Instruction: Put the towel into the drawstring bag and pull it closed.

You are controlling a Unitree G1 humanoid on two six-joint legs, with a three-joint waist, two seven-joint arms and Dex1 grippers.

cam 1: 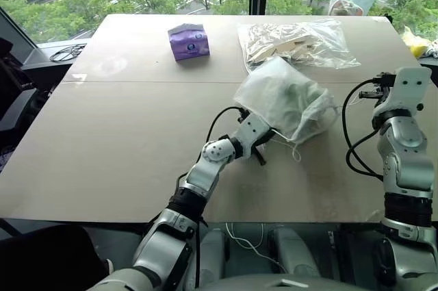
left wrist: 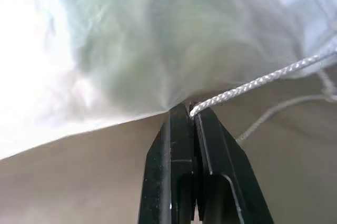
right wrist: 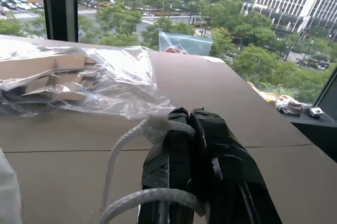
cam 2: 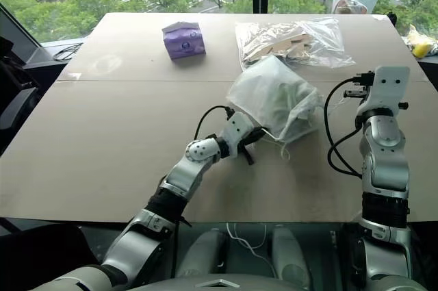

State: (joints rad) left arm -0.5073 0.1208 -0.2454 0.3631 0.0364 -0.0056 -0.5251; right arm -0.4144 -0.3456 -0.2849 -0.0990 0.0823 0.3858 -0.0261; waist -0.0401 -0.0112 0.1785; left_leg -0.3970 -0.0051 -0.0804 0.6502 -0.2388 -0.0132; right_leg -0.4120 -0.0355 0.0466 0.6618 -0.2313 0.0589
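Observation:
The white translucent drawstring bag (cam 1: 284, 103) lies on the table (cam 1: 123, 140), right of centre. The pale green towel (cam 1: 295, 96) shows through its fabric from inside. My left gripper (left wrist: 189, 109) is at the bag's near edge, shut on the white cord (left wrist: 253, 83) where the fabric gathers. A loose loop of cord (cam 1: 294, 150) trails on the table beside it. My right gripper (right wrist: 189, 116) is held up to the right of the bag, shut with a knotted end of the white cord (right wrist: 152, 126) pinched at its fingertips.
A purple tissue box (cam 1: 189, 40) stands at the back, left of centre. Just behind the drawstring bag lies a clear plastic bag with beige contents (cam 1: 298, 43). A small clear bag (cam 1: 352, 0) rests at the far edge. Dark cables (cam 1: 66, 53) lie off the table's left side.

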